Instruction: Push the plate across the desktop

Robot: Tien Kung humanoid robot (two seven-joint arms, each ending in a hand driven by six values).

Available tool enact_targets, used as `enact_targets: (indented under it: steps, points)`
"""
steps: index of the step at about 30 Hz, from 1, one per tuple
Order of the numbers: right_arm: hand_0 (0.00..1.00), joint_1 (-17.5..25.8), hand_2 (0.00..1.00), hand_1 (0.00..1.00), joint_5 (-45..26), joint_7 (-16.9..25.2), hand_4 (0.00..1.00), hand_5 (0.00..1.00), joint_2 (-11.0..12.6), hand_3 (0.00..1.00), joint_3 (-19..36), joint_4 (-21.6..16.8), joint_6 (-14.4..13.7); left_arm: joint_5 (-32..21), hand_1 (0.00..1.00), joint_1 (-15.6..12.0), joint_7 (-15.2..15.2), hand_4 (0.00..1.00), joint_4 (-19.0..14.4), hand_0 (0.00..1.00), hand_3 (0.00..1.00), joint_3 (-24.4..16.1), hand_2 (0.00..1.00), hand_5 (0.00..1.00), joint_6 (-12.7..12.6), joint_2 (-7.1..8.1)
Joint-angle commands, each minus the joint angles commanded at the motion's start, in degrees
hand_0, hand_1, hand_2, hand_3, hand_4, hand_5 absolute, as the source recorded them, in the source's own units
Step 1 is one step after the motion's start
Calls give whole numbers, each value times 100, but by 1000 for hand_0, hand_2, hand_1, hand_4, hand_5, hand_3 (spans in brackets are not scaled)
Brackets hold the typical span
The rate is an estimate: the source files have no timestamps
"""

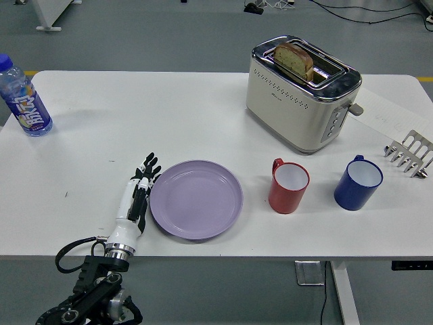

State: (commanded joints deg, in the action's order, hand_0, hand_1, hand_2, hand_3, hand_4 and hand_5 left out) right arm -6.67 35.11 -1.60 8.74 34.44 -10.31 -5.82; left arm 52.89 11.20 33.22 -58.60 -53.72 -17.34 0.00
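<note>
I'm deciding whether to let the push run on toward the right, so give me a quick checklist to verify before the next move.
1. Hand contact: left hand is turned on its side with fingers extended against the left rim of the purple plate. Ok.
2. Plate seated: it looks flat on the white table. Ok.
3. Path to the right: the red mug stands close to the plate's right rim, with only a narrow gap. Not ok.
4. Beyond it: the blue mug stands in the same line. Not ok.
5. Near edge: the plate's front rim sits close to the table's edge. Cannot tell if the margin is enough.
</note>
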Motion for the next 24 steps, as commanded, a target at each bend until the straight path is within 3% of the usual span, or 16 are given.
enact_targets:
  steps: [24]
  points:
    - [646,23,708,634,24,-8,212,271,9,654,23,0,3,-72,936,10,12,537,-139,891,964,468,984,998,29,0]
